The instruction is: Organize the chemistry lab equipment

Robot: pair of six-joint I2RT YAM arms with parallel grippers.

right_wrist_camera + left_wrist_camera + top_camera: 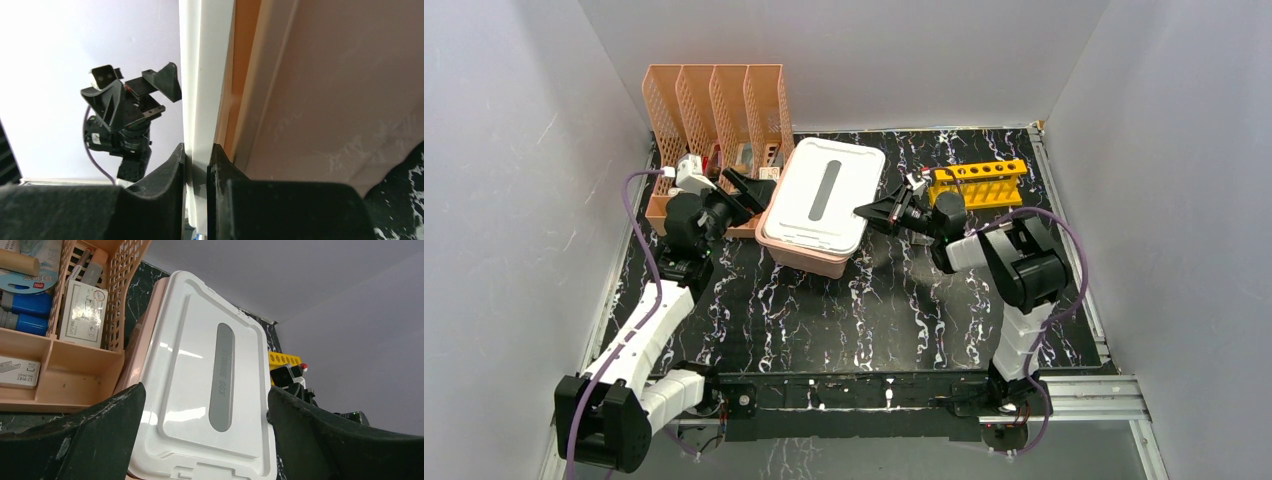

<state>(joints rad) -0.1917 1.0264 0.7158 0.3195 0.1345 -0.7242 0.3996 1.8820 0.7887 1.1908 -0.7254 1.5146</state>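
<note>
Overhead, right gripper: pinching the right edge of the white lid on the pink tub.
Yellow tube rack: on the table just behind the right arm, long axis left to right, well apart from the left arm.
Left wrist, left gripper: spread wide, the lid lengthwise ahead.
Right wrist, fingers: pressed onto the lid's rim.

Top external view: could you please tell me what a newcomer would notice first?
The pink tub with its white lid sits centre, the right gripper pinching the lid's right edge. The left gripper hangs open at its left side; a yellow tube rack stands back right.
</note>
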